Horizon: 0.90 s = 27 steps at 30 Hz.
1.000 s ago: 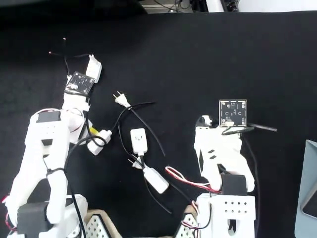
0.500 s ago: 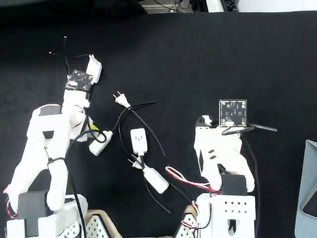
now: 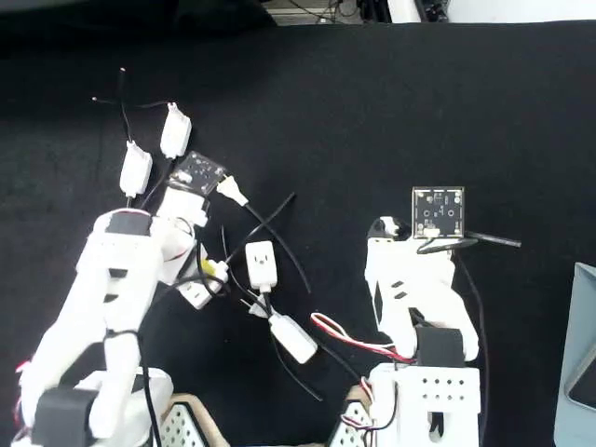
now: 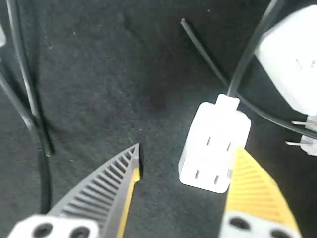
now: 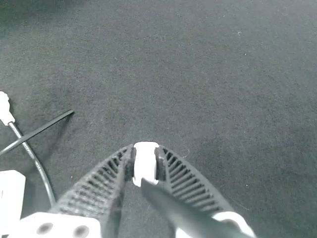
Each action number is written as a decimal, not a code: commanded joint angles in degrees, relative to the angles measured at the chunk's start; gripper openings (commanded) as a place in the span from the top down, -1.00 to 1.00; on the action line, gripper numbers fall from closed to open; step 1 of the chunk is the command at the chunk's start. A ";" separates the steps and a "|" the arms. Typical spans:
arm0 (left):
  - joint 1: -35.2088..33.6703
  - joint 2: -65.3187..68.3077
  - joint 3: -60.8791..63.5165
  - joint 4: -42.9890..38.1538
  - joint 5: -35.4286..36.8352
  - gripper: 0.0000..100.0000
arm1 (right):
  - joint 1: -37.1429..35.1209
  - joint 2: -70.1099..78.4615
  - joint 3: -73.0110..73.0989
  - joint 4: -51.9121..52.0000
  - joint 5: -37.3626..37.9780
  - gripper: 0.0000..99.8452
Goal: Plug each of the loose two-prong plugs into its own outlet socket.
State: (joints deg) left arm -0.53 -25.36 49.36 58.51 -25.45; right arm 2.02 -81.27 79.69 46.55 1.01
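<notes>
**Two-arm plugging task: one plug in hand, one socket between open fingers**

The left claw (image 4: 187, 149) is standing wide apart low over the tabletop (image 3: 372, 112). Its yellow finger (image 4: 257, 188) is touching one side of an outlet socket (image 4: 215, 148). The grey finger (image 4: 99, 193) is sitting clear of the other side. The socket is lying flat with its slots facing up, and its black cord (image 4: 246, 64) is running away from the claw.

The right claw (image 5: 145, 159) is clamping together on a small white plug (image 5: 145, 167), judged so from the dark cord trailing back under the wrist; its prongs are hidden. This claw is resting over bare tabletop, well apart from the sockets.

In the high view a loose two-prong plug (image 3: 230, 190) is lying just beside the left arm's wrist. A second plug (image 3: 251, 304) is lying with its prongs bare, between the middle socket (image 3: 262, 264) and a white block (image 3: 292, 337). Two white corded pieces (image 3: 136, 169) are lying near the far left; they are too small to tell whether they are sockets, or whether plugs are seated in them.

From these views it can't be told whether any prongs are already sitting in a socket there, so how many pairings are left to do stays open. One plug is already in hand, and one socket is waiting between open fingers.
</notes>
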 commanded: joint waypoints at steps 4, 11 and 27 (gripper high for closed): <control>-2.33 -14.15 -0.04 4.22 0.79 0.43 | -0.79 -0.57 -0.92 0.09 0.35 0.97; -13.32 -25.58 1.71 8.53 3.43 0.43 | -9.58 -0.13 -4.79 3.34 0.09 0.97; -30.73 -34.46 13.58 8.35 9.32 0.43 | -46.95 2.07 -7.52 0.18 -3.16 0.97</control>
State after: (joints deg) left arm -30.59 -58.86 61.67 66.68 -20.18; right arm -37.36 -81.27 74.42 49.80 -1.10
